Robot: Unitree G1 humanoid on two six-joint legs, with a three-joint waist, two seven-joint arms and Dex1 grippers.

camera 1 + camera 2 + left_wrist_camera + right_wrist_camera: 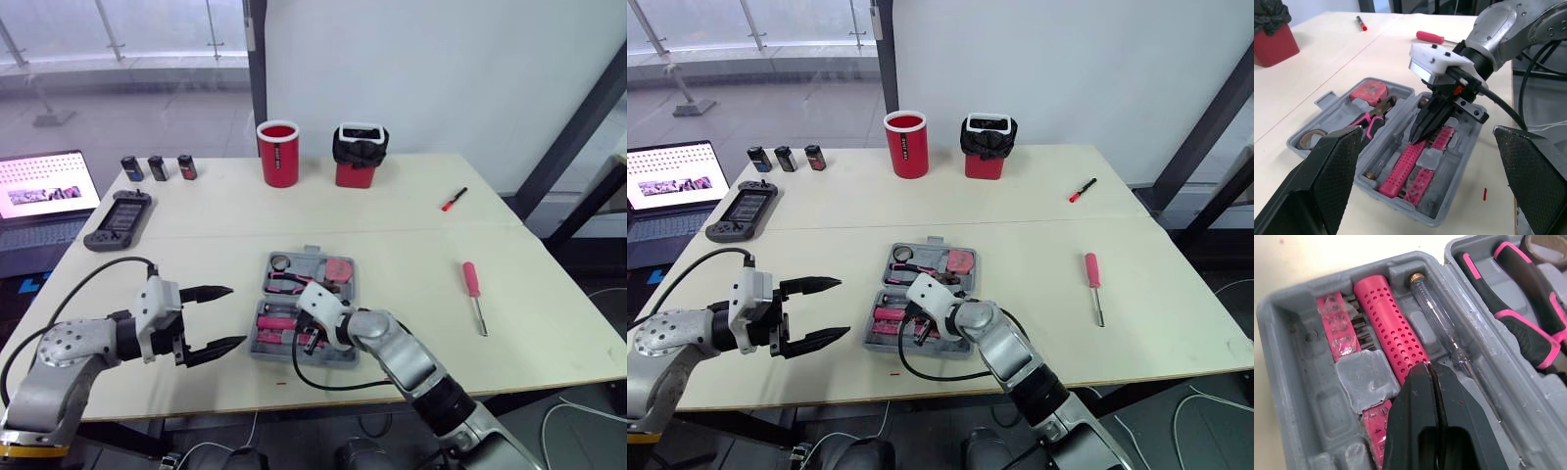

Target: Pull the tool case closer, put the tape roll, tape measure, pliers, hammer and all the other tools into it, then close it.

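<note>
The grey tool case [261, 345] lies open in the middle of the table. Its far half holds a tape roll [281, 261], pink-handled pliers [1371, 117] and a pink tape measure [338, 267]. The near half holds a pink perforated handle [1388, 328], a clear tester screwdriver [1444, 328] and pink bit strips. My right gripper [1427, 369] is shut, its tips down in the near half against the pink handle. My left gripper [235, 315] stands open just left of the case, holding nothing. A pink screwdriver [473, 292] lies on the table to the right, a small red tool [454, 199] farther back.
At the back stand a red cup [278, 153] and a red box with a black bag [360, 157]. Three small dark canisters [157, 167], a handheld game console [119, 220] and a laptop [44, 191] sit at the far left.
</note>
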